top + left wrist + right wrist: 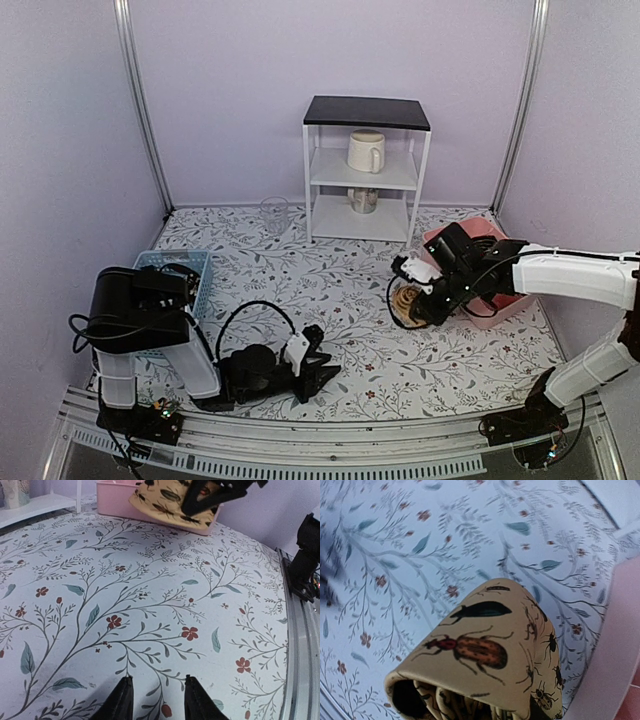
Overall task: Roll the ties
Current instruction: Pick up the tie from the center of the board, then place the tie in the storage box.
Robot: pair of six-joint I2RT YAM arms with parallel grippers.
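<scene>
Far left: blue mesh basket [200, 262], half hidden behind the left arm [140, 310], something dark inside, possibly more ties, too obscured to say. Just right of it, left gripper [322, 362] low on the table [350, 270], fingers [122, 700] apart, nothing between them. Further right, right gripper [418, 298] clamped on the tan tie [485, 650], printed with beetles and already wound into a coil, held just beside the left side of the pink tray [497, 312].

Likely to spring open on release: slippery-looking fabric, a loose outer layer, and only two fingers keeping the coil shut. Could also snag on the tray's rim on the way over, or tip and unwind if dropped rather than set down. Best lowered flat, tail tucked under, before letting go. No help at hand from the left gripper, well apart from the roll.

Underneath, a white covering printed with grey-green sprigs and small red flowers. Along the back, clear glass [273, 213], then white shelf unit [365, 225] with a dark top, cream mug [366, 151] above, jar [363, 200] below. Plain lilac walls [230, 90] on three sides, metal rail [330, 455] along the near edge.
</scene>
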